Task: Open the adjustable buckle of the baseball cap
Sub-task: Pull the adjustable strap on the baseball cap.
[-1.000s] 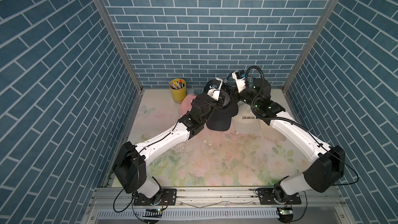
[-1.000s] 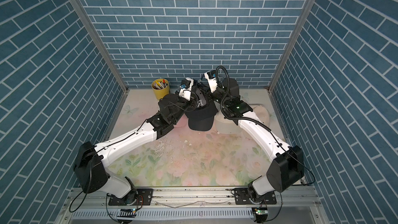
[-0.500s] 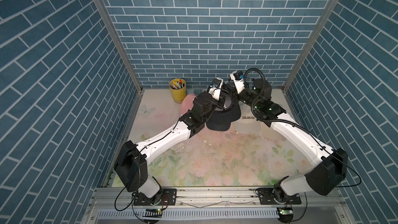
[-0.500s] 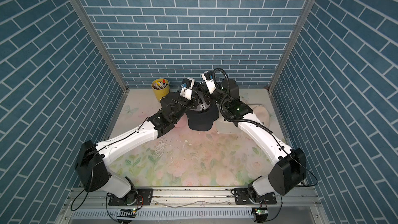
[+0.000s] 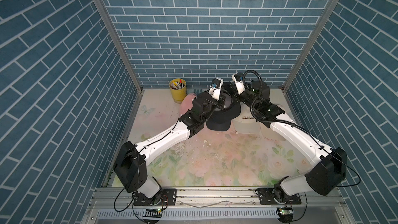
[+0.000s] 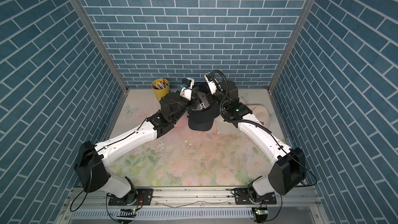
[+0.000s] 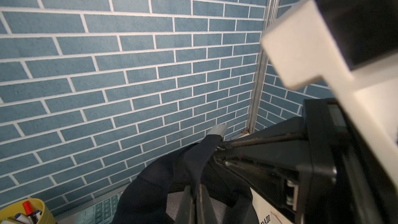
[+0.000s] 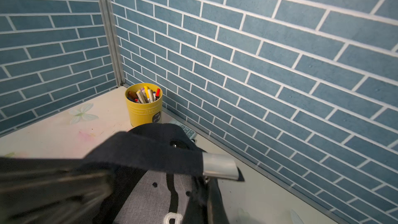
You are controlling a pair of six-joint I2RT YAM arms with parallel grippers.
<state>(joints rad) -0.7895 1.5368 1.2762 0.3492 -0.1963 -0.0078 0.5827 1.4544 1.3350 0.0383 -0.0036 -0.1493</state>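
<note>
A dark navy baseball cap (image 5: 221, 115) (image 6: 201, 117) is held up at the back of the table between both arms, brim toward the front. My left gripper (image 7: 198, 199) (image 5: 223, 102) is shut on the cap's rear strap (image 7: 200, 158). The strap runs up to the silver buckle (image 7: 218, 130) (image 8: 219, 165), whose flap looks flat. My right gripper (image 8: 204, 199) (image 5: 233, 96) is shut on the strap just under the buckle. The cap's grey mesh lining (image 8: 150, 192) shows inside. In both top views the arms hide the buckle.
A yellow pen cup (image 5: 178, 90) (image 8: 143, 106) stands at the back left, with a green calculator (image 7: 99, 210) against the wall beside it. A pink cap (image 5: 187, 106) lies left of the arms. A white COLORADO cap (image 5: 245, 123) and a beige cap (image 6: 261, 113) lie on the right.
My right gripper has closed from partly open to shut at the buckle end of the strap. The left gripper stayed shut, and the cap has hardly moved.
</note>
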